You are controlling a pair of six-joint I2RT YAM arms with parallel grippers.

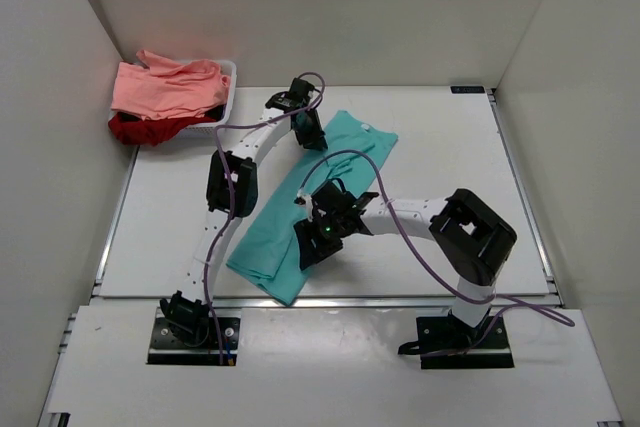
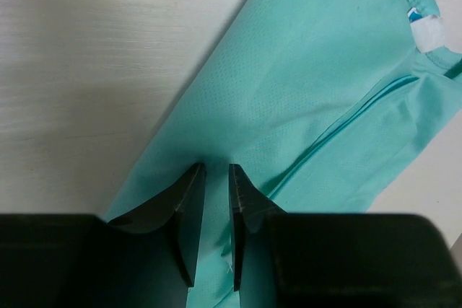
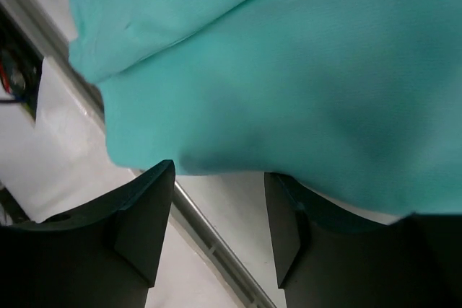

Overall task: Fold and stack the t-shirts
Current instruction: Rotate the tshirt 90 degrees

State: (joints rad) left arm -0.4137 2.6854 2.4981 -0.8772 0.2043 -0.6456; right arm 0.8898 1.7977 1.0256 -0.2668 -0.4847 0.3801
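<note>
Left gripper point(image 2: 216, 168), barely parted, sits over teal t-shirt point(image 2: 325, 70) folded lengthwise.

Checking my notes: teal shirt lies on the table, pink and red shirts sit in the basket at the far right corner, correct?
Wrong corner: the top external view shows the basket, with pink shirt and red shirt, far left. Teal shirt: on the table.

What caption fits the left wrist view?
Left gripper, fingers narrowly apart, on the folded teal cloth t-shirt lying on the white table.
</note>
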